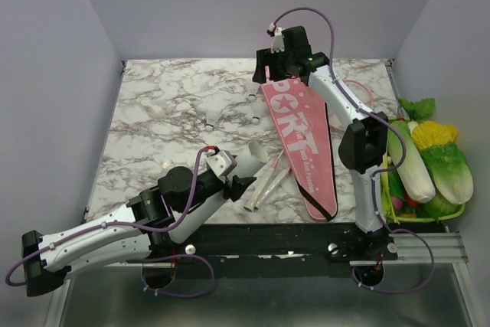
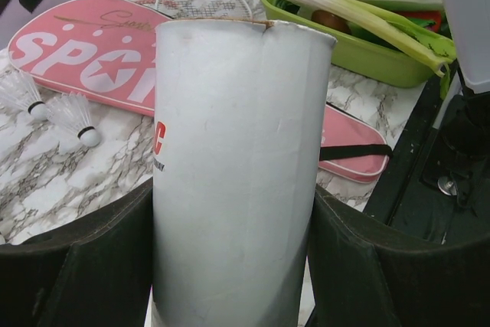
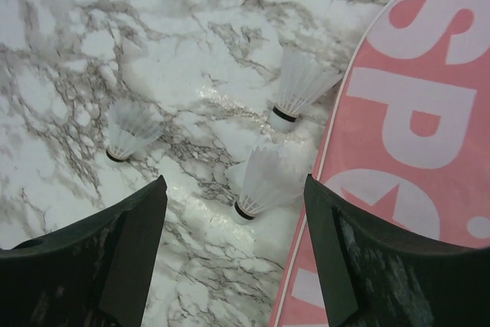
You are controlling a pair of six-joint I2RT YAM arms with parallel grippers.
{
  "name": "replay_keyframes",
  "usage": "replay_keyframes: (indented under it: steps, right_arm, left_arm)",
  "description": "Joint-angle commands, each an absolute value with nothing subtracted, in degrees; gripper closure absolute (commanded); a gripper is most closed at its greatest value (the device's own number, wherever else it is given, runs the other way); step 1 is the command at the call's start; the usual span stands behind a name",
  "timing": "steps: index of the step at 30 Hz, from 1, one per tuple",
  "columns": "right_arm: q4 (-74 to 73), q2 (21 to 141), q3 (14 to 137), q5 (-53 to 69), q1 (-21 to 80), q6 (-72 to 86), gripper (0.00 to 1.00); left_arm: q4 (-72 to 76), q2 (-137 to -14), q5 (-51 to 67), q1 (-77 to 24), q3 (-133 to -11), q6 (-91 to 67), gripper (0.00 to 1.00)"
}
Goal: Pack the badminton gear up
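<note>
My left tool (image 2: 233, 203) is clamped across the white tube (image 2: 237, 143) at lower centre, which I judge light, slick and crushable, best held mid-body, while my right tool (image 3: 235, 183) gapes empty over shuttlecocks (image 3: 262, 183) beside the pink bag (image 1: 302, 143).

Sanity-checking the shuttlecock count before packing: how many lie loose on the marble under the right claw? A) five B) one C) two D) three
D: the right wrist view shows three shuttlecocks on the marble beside the pink bag, under the open right claw.
</note>
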State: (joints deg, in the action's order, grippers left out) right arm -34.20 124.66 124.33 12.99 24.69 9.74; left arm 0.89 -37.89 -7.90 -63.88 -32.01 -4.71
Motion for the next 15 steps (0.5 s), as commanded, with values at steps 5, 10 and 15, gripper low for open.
replay_keyframes:
  steps: [5,10,15]
  right_arm:
    - [-37.79,131.74,127.62,24.87,24.52,1.32,0.17]
    - [-37.62,134.29,128.32,28.12,24.52,1.14,0.17]
    - [-37.88,136.4,129.55,28.74,24.52,1.23,0.17]
  left_arm:
    - [-2.64,-37.79,-8.35,-64.42,-27.33,-17.23,1.0]
    - [-2.99,-39.46,-8.0,-64.42,-28.56,-16.61,1.0]
    - [-2.9,-40.16,-7.56,-64.51,-28.57,-16.44,1.0]
